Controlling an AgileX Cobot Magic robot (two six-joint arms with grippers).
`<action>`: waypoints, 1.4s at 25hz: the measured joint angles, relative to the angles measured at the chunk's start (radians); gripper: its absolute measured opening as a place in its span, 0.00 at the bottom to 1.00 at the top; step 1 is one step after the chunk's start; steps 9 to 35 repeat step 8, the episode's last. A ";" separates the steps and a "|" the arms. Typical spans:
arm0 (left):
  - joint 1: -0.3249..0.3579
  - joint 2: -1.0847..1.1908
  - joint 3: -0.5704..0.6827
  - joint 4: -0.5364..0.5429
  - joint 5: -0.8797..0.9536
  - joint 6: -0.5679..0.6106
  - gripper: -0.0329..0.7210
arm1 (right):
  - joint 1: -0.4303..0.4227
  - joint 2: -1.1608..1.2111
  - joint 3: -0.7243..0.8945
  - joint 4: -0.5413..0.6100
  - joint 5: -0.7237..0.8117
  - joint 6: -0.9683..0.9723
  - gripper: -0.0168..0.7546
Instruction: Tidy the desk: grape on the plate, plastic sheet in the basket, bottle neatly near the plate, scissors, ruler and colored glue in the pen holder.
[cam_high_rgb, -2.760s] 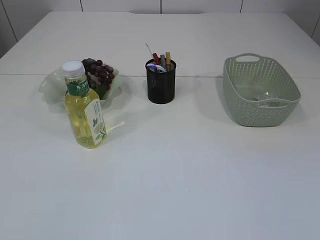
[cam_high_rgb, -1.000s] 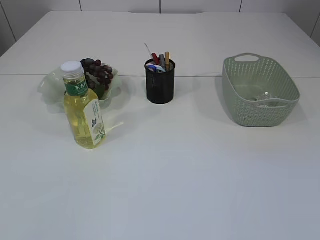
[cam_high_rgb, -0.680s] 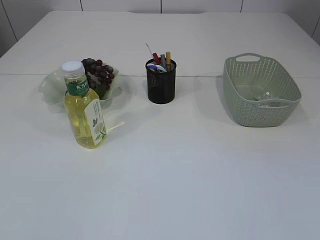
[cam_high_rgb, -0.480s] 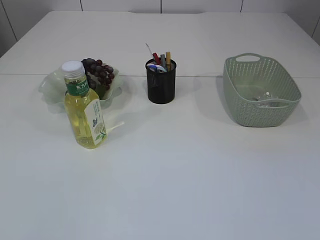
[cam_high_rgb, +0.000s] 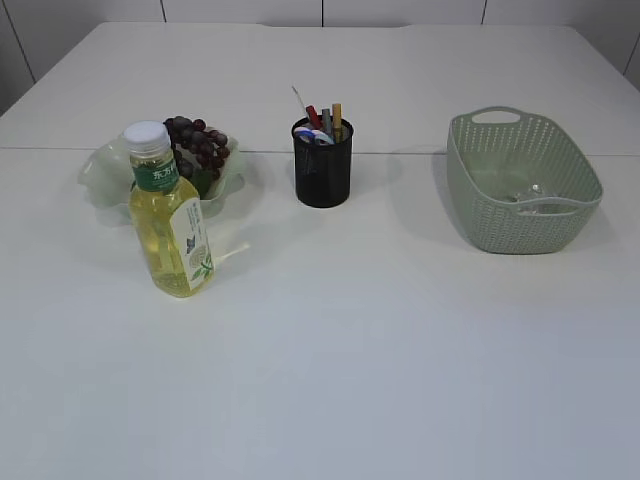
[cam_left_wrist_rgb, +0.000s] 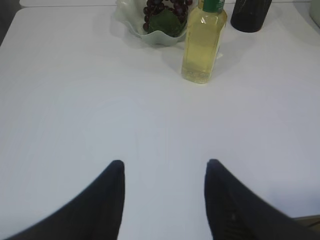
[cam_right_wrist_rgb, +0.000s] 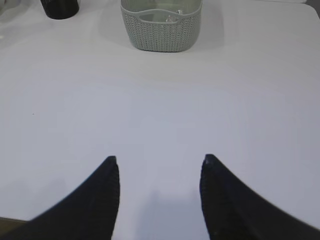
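Dark grapes (cam_high_rgb: 198, 146) lie on the pale green wavy plate (cam_high_rgb: 100, 180) at the left. A yellow bottle (cam_high_rgb: 170, 225) with a white cap stands upright just in front of the plate; it also shows in the left wrist view (cam_left_wrist_rgb: 201, 45). The black mesh pen holder (cam_high_rgb: 322, 165) holds scissors, ruler and colored glue sticks. The green basket (cam_high_rgb: 525, 180) at the right holds a clear plastic sheet (cam_high_rgb: 530, 192). My left gripper (cam_left_wrist_rgb: 164, 167) and right gripper (cam_right_wrist_rgb: 159, 162) are open and empty over bare table near the front, out of the exterior view.
The white table (cam_high_rgb: 350, 330) stretches in front of the objects. The basket (cam_right_wrist_rgb: 161, 25) and the pen holder (cam_right_wrist_rgb: 60, 7) show at the top of the right wrist view. A seam runs across the table behind the plate.
The whole view jittered slightly a second ago and settled back. No object or gripper has visibly moved.
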 joint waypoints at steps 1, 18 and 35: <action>0.000 0.000 0.000 0.000 0.000 0.000 0.54 | 0.000 0.000 0.000 0.000 0.000 0.000 0.56; 0.000 0.000 0.000 0.001 0.000 0.000 0.52 | 0.000 0.000 0.000 0.000 0.000 -0.001 0.56; 0.000 0.000 0.000 0.001 0.000 0.000 0.52 | 0.000 0.000 0.000 0.000 0.000 -0.001 0.56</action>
